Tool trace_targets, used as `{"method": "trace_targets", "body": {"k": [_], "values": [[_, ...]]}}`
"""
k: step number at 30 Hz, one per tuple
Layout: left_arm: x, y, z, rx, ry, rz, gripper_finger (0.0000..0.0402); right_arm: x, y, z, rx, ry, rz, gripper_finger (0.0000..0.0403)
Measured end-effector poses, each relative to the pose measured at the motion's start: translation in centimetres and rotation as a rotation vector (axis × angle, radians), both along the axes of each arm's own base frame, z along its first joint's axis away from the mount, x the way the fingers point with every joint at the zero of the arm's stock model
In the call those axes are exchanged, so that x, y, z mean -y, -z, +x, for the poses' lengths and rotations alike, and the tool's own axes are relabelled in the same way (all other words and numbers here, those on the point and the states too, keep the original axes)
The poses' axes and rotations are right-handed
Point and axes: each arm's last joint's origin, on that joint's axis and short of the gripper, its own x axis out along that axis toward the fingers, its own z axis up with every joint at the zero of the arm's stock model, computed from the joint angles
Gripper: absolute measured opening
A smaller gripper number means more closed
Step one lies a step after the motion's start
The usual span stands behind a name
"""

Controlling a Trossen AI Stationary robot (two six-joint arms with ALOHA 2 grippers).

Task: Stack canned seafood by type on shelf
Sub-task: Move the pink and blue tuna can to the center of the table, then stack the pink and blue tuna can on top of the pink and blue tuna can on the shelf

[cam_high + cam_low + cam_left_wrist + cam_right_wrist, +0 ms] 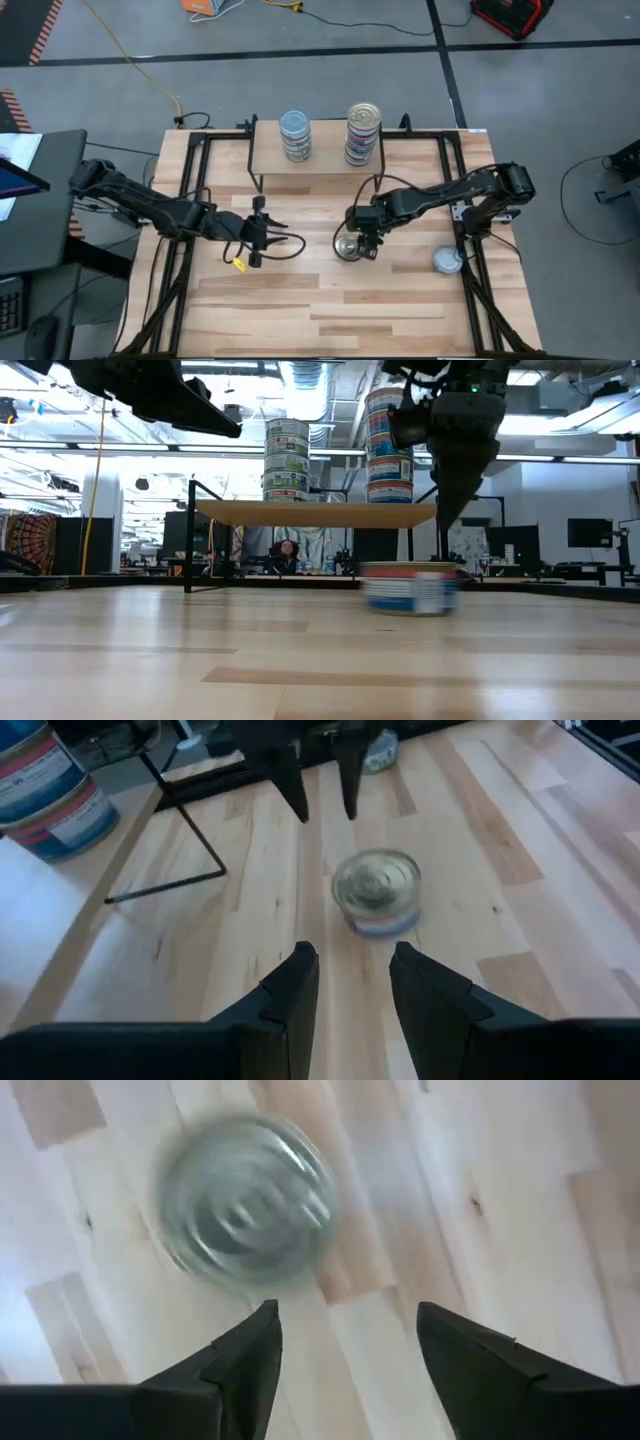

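The shelf (330,160) stands at the table's far middle and carries two stacks of canned seafood: a bluish-topped stack (295,135) and a silver-topped, red-labelled stack (363,132). A loose silver-topped can (347,248) (377,892) (248,1200) rests flat on the tabletop. My right gripper (366,243) (345,1350) hangs open just above and beside it, pointing down, touching nothing. My left gripper (262,238) (355,982) is left of that can, pointing toward it, open with nothing between its fingers. Another can (448,262) lies near the table's right side.
Black frame rails (470,250) run along both sides of the table. The shelf's thin black legs (190,830) stand between the arms and the far edge. A small yellow tag (238,263) lies by my left gripper. Bare wood lies toward the near edge (330,310).
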Motion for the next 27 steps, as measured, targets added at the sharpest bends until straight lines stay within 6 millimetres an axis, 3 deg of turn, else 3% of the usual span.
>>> {"method": "trace_targets", "body": {"k": [4,14,27], "values": [[0.0,0.5,-0.1,-0.009,0.001,-0.040,0.0118,0.4,0.1,0.0,0.050,0.074,0.026,0.0265],[0.4,2.5,1.2,-0.082,-0.038,-0.120,0.0118,-0.1,3.2,1.4,0.291,0.145,0.183,0.0265],[0.8,3.9,2.4,-0.096,-0.030,-0.092,0.0118,-1.2,7.4,2.1,0.209,0.117,0.170,0.0264]]}}
